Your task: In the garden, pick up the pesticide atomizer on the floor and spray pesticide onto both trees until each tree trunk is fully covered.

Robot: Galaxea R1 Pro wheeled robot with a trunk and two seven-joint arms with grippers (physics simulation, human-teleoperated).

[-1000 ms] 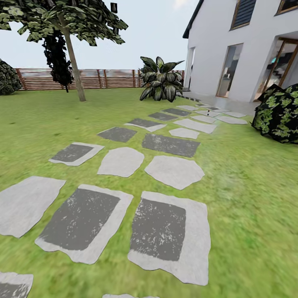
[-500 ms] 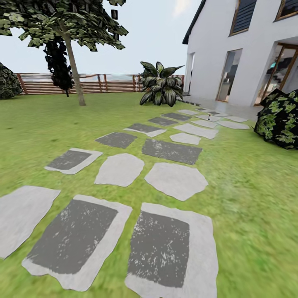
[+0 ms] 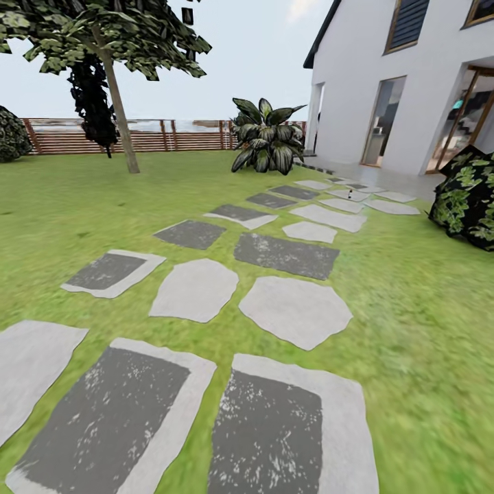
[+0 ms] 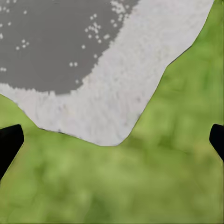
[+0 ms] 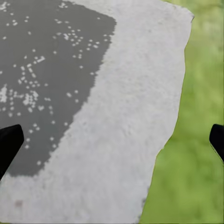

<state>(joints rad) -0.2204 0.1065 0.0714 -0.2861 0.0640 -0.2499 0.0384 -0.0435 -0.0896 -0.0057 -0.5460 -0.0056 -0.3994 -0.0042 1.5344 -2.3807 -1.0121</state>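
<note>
Green grass lawn (image 3: 425,309) everywhere, with a path of grey and pale flat stepping stones (image 3: 295,310) running from near the robot toward the white house (image 3: 384,75) at far right. The task tree, with its bare grey-brown trunk (image 3: 121,113) and dark green blocky canopy, stands far left in front of the brown slatted wooden fence (image 3: 147,135). Can't make out the atomizer for sure; there's a tiny speck far down the path, too small to call.

Both grippers look spread wide and empty: left gripper (image 4: 112,135) over a stone's edge and grass, right gripper (image 5: 112,135) over a stone.

Risk as I see it: the path leads toward the house, so following it could carry the robot past the sprayer.

Compared with a second ago, the near stones have slid down and grown, so the camera's rolled forward.
</note>
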